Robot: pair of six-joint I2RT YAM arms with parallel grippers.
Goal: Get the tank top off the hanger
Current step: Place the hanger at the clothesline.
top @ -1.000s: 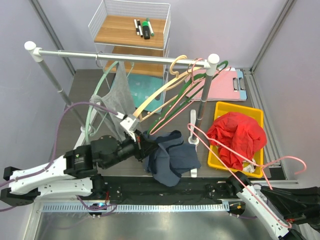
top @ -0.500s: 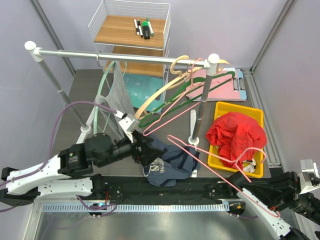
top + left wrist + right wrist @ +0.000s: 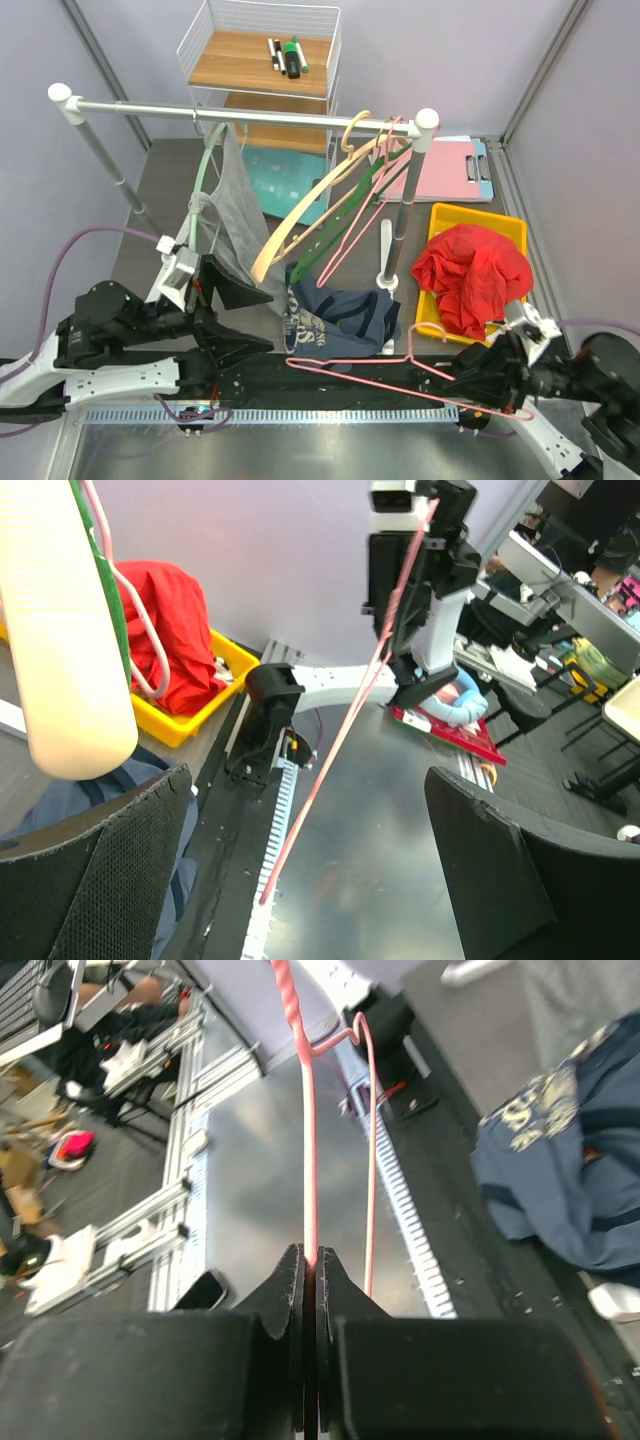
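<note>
Right now you are looking at a rack (image 3: 250,110) that is carrying several other hangers and a grey garment, none of which are your concern. Below it, the tank top (image 3: 335,315) is lying crumpled on the table (image 3: 160,175), between the two arms and just beside the rack's right foot, with its printed side showing. The pink hanger (image 3: 309,1160) is stretching along the near edge, and no part of the top is draped on it, though you cannot tell from above whether its hook end is touching the cloth. Your right gripper (image 3: 308,1260) is pinching that hanger's wire, jaws nearly shut with only the thin wire between them. Your left gripper (image 3: 308,780) is standing wide apart and gripping nothing, hovering just left of the top. Judging by this, the separation itself is looking finished. What is remaining calls for you to lay the hanger down away from the top, letting the right jaws part gently so the wire is not springing back onto the cloth.
</note>
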